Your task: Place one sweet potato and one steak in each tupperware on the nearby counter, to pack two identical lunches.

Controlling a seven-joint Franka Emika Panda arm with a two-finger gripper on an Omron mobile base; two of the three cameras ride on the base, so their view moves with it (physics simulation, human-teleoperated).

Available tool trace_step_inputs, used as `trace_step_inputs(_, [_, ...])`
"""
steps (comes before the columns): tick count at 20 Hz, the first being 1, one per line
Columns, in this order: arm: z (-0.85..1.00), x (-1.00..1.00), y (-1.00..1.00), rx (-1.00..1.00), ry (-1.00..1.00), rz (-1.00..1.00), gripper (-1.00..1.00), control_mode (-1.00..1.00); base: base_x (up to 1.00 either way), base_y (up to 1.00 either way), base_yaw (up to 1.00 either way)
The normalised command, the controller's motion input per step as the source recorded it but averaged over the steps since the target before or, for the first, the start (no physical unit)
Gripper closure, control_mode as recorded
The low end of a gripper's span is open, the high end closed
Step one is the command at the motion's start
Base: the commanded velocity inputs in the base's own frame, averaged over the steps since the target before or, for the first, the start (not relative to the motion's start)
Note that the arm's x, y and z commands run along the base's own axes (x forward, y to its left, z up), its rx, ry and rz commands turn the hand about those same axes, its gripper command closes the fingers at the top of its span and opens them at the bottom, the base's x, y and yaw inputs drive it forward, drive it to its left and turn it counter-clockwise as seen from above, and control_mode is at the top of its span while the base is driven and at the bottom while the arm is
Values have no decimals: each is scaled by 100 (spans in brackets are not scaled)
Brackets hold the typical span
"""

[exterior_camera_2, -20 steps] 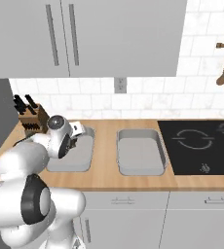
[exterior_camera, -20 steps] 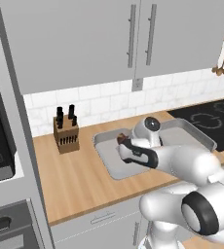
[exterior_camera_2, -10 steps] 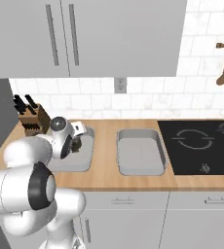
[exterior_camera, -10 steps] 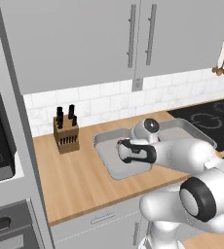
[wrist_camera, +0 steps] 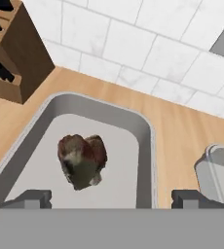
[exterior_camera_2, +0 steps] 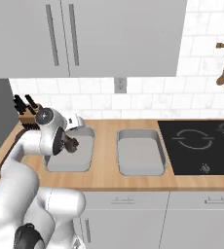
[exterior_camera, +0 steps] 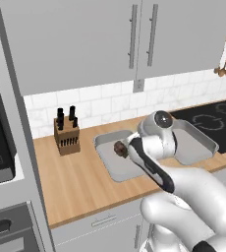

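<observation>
- Two tupperware trays sit side by side on the counter (exterior_camera_2: 104, 170), so I read across from the knife block (exterior_camera: 66, 134) at the far left, which stands by the wall, apart from my work.
- Next comes the left tupperware (exterior_camera_2: 70, 154). A steak (wrist_camera: 82, 160), dark brown and lumpy, lies on its floor near the middle, touching neither side wall in the hand view.
- My gripper (wrist_camera: 111, 198) hangs directly over that tray with jaws spread wide and nothing between them; the fingertips (wrist_camera: 30, 198) stand either side of the meat without touching it. I judge the steak delivered here.
- Right tupperware (exterior_camera_2: 140, 153) holds nothing I can see, so it needs both foods, as I judge it.
- Furthest right is the black stovetop (exterior_camera_2: 201, 146), not part of the job.
- No sweet potato is visible to me.
</observation>
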Motion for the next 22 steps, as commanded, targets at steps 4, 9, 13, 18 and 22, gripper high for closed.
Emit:
trace_step_inputs(4, [24,-93,-53,0,2,-27,-100,-100,0,0,0])
trace_step_inputs(9, [-2,-99,-68,1,0,-20,-100,-100,0,0,0])
trace_step_inputs(13, [-3,-100,-66,3,0,-9,-100,-100,0,0,0])
trace_step_inputs(18, [0,-20,-11,1,0,0,-100,100,-80,-22,3])
trace_step_inputs(22, [0,0,0,0,0,0,-100,100,-100,-1,10])
